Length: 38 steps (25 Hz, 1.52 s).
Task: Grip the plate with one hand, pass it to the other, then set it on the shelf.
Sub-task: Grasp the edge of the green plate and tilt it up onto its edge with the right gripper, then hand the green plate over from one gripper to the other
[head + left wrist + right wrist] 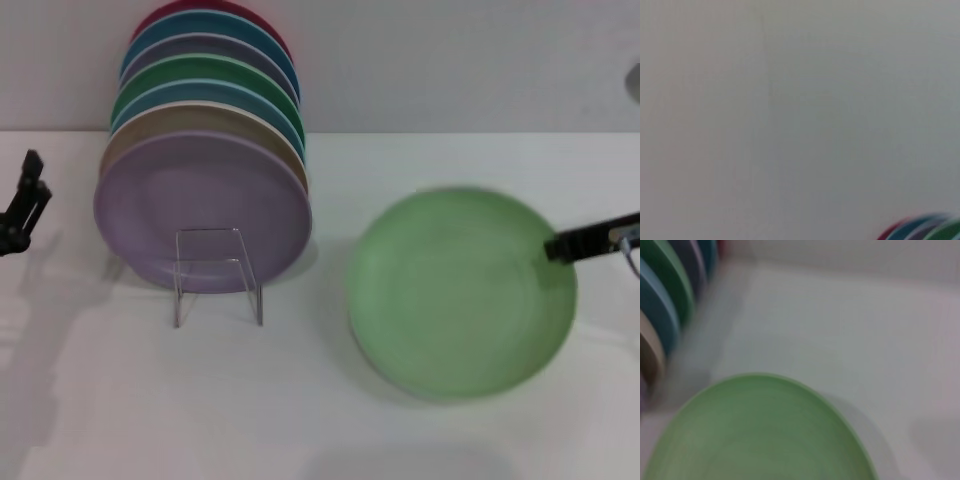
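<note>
The pale green plate (pixel 460 290) is on the right of the head view, tilted and held above the white table with its shadow under it. My right gripper (pixel 562 245) comes in from the right edge and is shut on the plate's right rim. The plate also fills the lower left of the right wrist view (pixel 760 435). The shelf (pixel 218 275), a small clear rack with a squared front loop, stands at the left and bears several upright coloured plates, with a lilac plate (pixel 200 205) in front. My left gripper (pixel 25 205) is at the far left, apart from the rack.
The white table (pixel 320 420) runs to a pale wall behind. The rack's plates show at the edge of the right wrist view (pixel 665 305) and in a corner of the left wrist view (pixel 927 229). A round grey object (pixel 633 85) sits at the far right edge.
</note>
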{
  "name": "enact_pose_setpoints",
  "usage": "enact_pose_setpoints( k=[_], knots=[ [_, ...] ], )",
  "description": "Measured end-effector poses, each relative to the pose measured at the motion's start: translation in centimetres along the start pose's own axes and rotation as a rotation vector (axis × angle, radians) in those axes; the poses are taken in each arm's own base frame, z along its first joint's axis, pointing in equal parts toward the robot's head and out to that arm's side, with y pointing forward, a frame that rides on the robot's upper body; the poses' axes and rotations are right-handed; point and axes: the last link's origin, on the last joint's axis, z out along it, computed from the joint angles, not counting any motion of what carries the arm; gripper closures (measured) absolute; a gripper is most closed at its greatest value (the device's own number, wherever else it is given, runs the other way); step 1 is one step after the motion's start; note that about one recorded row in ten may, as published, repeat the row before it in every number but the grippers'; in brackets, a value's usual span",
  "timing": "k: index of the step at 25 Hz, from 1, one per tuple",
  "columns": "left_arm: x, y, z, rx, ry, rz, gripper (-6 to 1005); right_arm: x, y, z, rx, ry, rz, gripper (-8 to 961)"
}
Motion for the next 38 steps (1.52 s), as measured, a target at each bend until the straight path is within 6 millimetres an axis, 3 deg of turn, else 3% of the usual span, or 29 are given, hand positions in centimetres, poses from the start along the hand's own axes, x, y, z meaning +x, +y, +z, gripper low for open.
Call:
enact_pose_setpoints(
  k=[2,5,7,9,14,20,24,30,35,38],
  knots=[
    [0.5,0.3,0.1,-0.019,0.022,-0.010,180,-0.5,0.5,-1.6,0.011,-0.084,-0.037,930],
    [3.1,1.1,1.4,-0.088,0.104,-0.029,180,-1.2,1.2,-4.7,0.046,-0.226,-0.101,931],
    [5.3,1.6,3.5,-0.101,0.088,-0.017,180,-1.2,1.6,-5.9,0.053,-0.290,-0.125,931],
    [5.9,1.7,4.1,-0.105,0.065,-0.010,181,-1.2,1.6,-6.4,0.032,-0.330,-0.128,931],
    [11.5,2.6,8.0,-0.211,-0.117,-0.025,181,-0.7,0.9,-6.5,0.025,-0.420,-0.161,932],
    [18.1,4.2,9.6,-0.312,-0.165,-0.012,183,0.4,0.4,-5.9,0.075,-0.554,-0.241,932],
    [21.3,4.6,10.3,-0.308,-0.170,-0.007,185,1.6,0.0,-4.7,0.045,-0.650,-0.234,932],
    [23.0,5.2,12.1,-0.362,-0.202,-0.085,186,3.9,-0.7,-2.1,-0.038,-0.772,-0.240,933],
    [24.1,7.8,14.1,-0.491,-0.253,-0.020,188,5.9,-2.2,0.5,-0.112,-0.822,-0.216,933],
    [24.4,8.0,14.3,-0.505,-0.250,0.006,188,7.1,-2.8,1.0,-0.132,-0.887,-0.241,933]
  ],
)
